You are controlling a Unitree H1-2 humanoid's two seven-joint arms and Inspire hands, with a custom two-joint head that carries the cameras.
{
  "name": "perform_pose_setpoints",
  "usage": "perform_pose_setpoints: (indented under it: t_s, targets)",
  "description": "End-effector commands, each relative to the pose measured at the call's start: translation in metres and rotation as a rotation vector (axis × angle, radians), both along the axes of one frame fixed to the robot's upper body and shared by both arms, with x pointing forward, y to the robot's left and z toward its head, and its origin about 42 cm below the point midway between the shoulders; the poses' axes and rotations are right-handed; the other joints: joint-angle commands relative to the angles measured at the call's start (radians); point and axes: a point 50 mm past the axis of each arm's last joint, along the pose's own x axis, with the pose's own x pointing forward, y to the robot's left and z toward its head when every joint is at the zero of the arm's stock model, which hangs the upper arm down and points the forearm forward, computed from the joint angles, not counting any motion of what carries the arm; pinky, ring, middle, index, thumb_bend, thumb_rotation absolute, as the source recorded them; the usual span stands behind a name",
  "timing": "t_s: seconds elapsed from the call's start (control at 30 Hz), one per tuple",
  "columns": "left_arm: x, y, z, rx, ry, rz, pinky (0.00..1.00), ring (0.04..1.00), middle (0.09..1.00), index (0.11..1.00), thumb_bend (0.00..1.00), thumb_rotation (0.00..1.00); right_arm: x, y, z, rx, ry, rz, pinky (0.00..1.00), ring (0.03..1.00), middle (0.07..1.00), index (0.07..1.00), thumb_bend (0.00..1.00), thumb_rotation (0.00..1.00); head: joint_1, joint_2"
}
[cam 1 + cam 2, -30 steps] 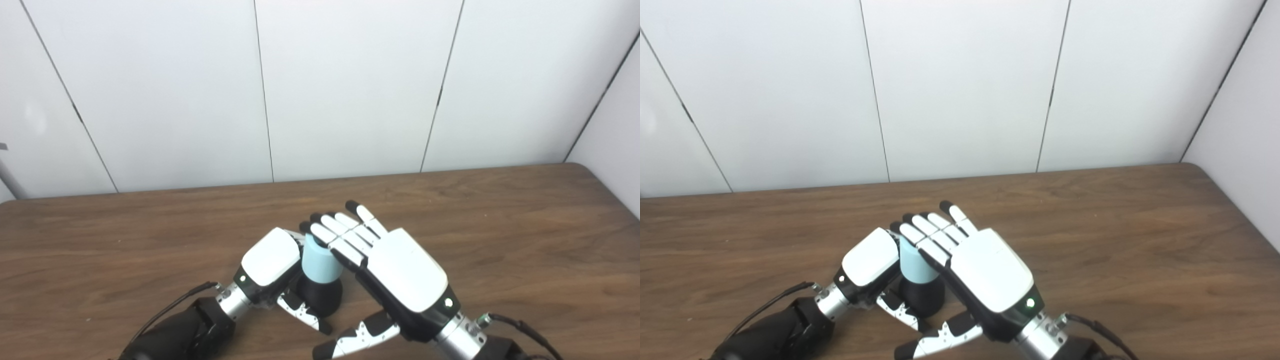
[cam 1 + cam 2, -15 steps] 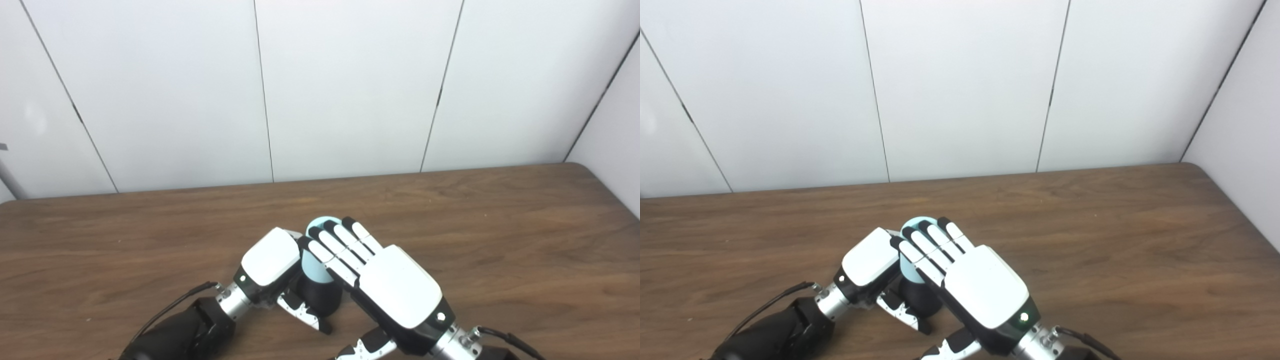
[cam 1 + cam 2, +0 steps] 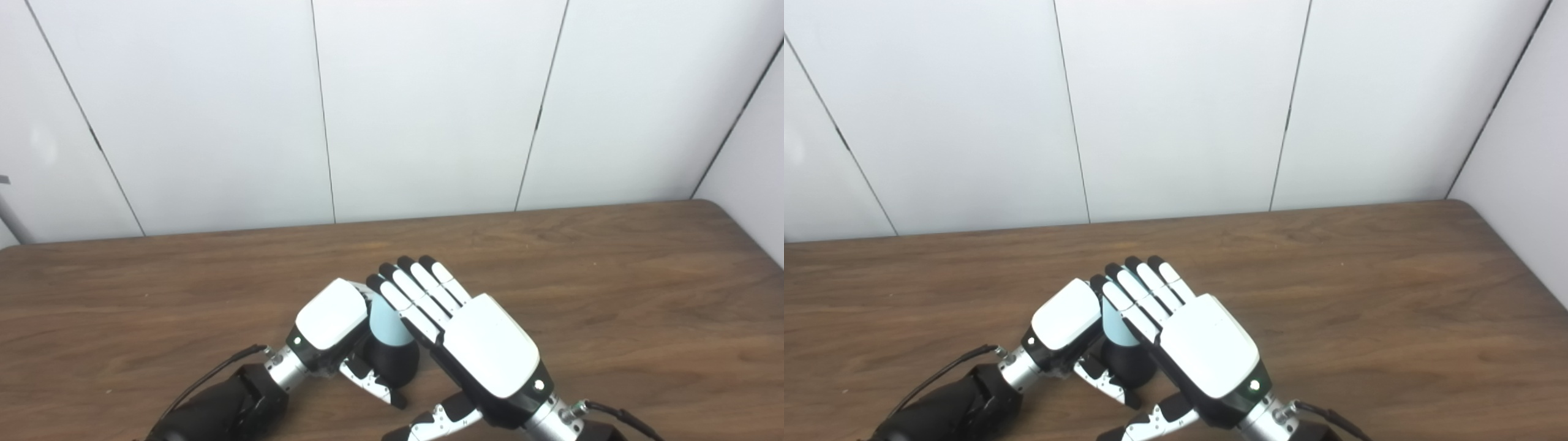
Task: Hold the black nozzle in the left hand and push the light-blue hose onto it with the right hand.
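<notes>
Right now my left hand (image 3: 331, 313) is wrapped around the black nozzle (image 3: 392, 362), which stands on the table (image 3: 612, 275) near the front edge, about mid-width. Fingers are hidden behind the part, thumb curls across the nozzle's base — that's a grip.

Light-blue hose (image 3: 384, 322) sits upright on top of the nozzle, wedged between my two hands. Only a sliver of it shows.

My right hand (image 3: 484, 349) lies flat, fingers (image 3: 416, 288) straight and together, angled over the top of the hose and covering its upper end. Thumb hangs loose below, off to the near side — holding nothing, clear of the hose. Whether the palm actually touches the hose top I can't tell from either eye.

Surface: dark wood-grain tabletop, rounded corner at far right, matte with a soft sheen. Cables (image 3: 211, 373) trail from my left wrist over the wood.

Room: white wall panels (image 3: 429, 104) behind the table, thin dark seams running up at slight angles. Another white wall closes off the right side.
</notes>
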Motion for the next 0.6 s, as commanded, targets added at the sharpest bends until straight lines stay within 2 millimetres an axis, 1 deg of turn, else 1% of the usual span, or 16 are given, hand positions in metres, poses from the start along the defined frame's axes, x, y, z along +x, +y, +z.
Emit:
perform_pose_setpoints:
  t_s: [0.0, 0.17, 0.23, 0.27, 0.37, 0.57]
  targets:
    - [-0.0945, -0.0178, -0.1006, 0.009, 0.294, 0.001, 0.38, 0.448, 0.486, 0.488, 0.52, 0.00, 0.0027, 0.0017, 0.0240, 0.115, -0.166, 0.061, 1.00, 1.000, 1.000, 1.000, 0.85, 1.00, -0.001, 0.000]
    - [-0.0944, -0.0177, -0.1012, 0.014, 0.291, -0.001, 0.36, 0.437, 0.484, 0.491, 0.52, 0.00, 0.0048, 0.0019, 0.0243, 0.124, -0.183, 0.050, 1.00, 0.993, 0.993, 1.000, 0.85, 1.00, -0.002, 0.003]
    - [-0.0945, -0.0177, -0.1006, 0.023, 0.289, -0.005, 0.33, 0.416, 0.469, 0.509, 0.52, 0.00, 0.0057, 0.0024, 0.0252, 0.121, -0.182, 0.045, 1.00, 0.972, 0.967, 0.983, 0.84, 1.00, -0.001, 0.004]
    - [-0.0941, -0.0177, -0.1001, 0.032, 0.289, -0.010, 0.33, 0.416, 0.470, 0.508, 0.52, 0.00, 0.0064, 0.0027, 0.0256, 0.109, -0.170, 0.041, 1.00, 0.975, 0.969, 0.986, 0.84, 1.00, -0.001, 0.004]
    - [-0.0933, -0.0174, -0.0989, 0.050, 0.283, -0.020, 0.35, 0.437, 0.484, 0.491, 0.52, 0.00, 0.0072, 0.0038, 0.0258, 0.076, -0.146, 0.027, 1.00, 0.993, 0.989, 0.999, 0.84, 0.99, -0.001, 0.004]
    - [-0.0937, -0.0167, -0.0984, 0.058, 0.277, -0.022, 0.40, 0.478, 0.502, 0.468, 0.52, 0.00, 0.0113, 0.0070, 0.0235, 0.035, -0.130, 0.017, 1.00, 0.949, 0.951, 0.954, 0.85, 0.96, -0.001, 0.004]
